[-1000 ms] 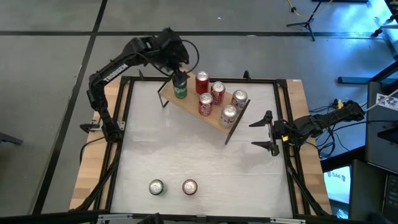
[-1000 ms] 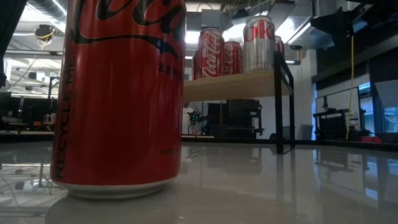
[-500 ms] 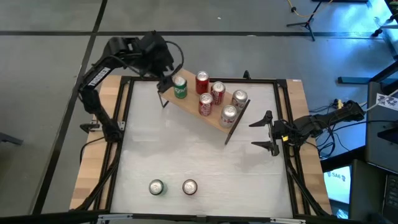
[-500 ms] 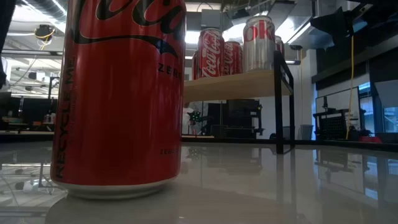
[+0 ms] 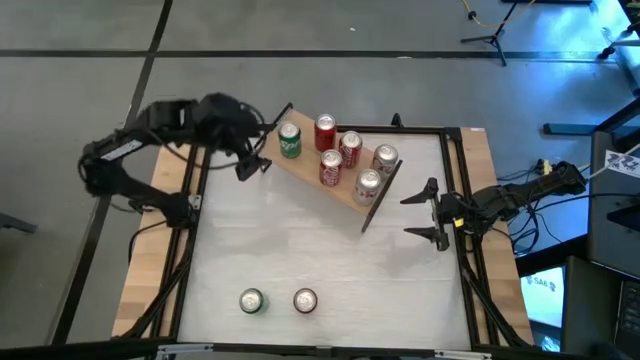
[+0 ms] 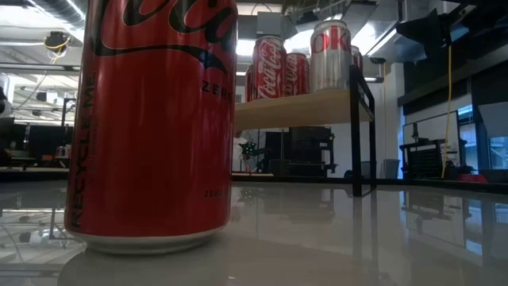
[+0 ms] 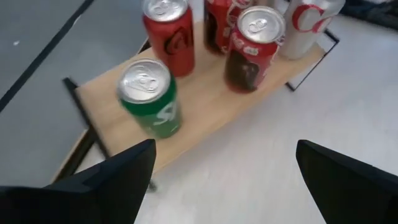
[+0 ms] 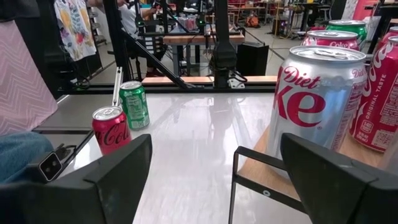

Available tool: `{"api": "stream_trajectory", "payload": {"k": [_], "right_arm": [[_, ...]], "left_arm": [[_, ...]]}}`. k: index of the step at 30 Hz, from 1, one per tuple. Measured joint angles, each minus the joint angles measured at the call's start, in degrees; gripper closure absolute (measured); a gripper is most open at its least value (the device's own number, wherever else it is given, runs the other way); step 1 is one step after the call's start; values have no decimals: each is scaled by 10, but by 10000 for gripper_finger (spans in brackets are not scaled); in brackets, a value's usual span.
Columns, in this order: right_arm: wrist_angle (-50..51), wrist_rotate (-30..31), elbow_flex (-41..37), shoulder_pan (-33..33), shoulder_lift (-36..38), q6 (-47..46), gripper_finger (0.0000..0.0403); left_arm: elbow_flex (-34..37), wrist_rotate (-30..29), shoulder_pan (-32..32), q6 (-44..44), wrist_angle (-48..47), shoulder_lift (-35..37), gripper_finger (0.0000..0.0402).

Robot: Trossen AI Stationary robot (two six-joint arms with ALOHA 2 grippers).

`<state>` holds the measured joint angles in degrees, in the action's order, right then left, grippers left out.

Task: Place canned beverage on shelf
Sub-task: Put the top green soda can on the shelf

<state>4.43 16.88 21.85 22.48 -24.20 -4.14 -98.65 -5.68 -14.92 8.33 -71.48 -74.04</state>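
The shelf [image 5: 330,178], a light-wood board on black legs, stands aslant at the table's far middle and carries several cans. A green can [image 7: 151,96] stands upright on its left end [image 5: 289,140]. Two more cans stand upright near the table's near edge, a green one [image 5: 251,301] and a red one [image 5: 305,300]; the red one fills the low view [image 6: 155,119]. My left gripper [image 5: 258,140] hangs open just left of the shelf's left end, nothing between its fingers [image 7: 224,186]. My right gripper [image 5: 425,212] waits open at the table's right edge, level, facing the shelf [image 8: 211,186].
A black frame rail [image 5: 200,200] runs round the white tabletop. Bare tabletop [image 5: 320,250] lies between the shelf and the two near cans. In the right wrist view a person's leg [image 8: 18,149] shows beyond the table's edge.
My left gripper, whose fingers stood round the green can on the shelf's left end, has drawn back toward the table's left edge, clear of the shelf. The green can stays upright where it was. My right arm has kept still.
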Motion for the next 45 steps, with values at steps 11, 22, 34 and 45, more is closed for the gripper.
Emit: {"api": "stream_trajectory", "payload": {"k": [11,22,34,45], "right_arm": [[-1,0,0,0,0,0,54],[0,0,0,0,-1,0,54],[0,0,0,0,-1,0,54],[0,0,0,0,-1,0,54]], "left_arm": [[348,4,47,112,256,98,26],[508,-40,82,162,493,94,26],[527,-247,82,185,555,91,26],[526,-298,80,183,562,44,26]]}}
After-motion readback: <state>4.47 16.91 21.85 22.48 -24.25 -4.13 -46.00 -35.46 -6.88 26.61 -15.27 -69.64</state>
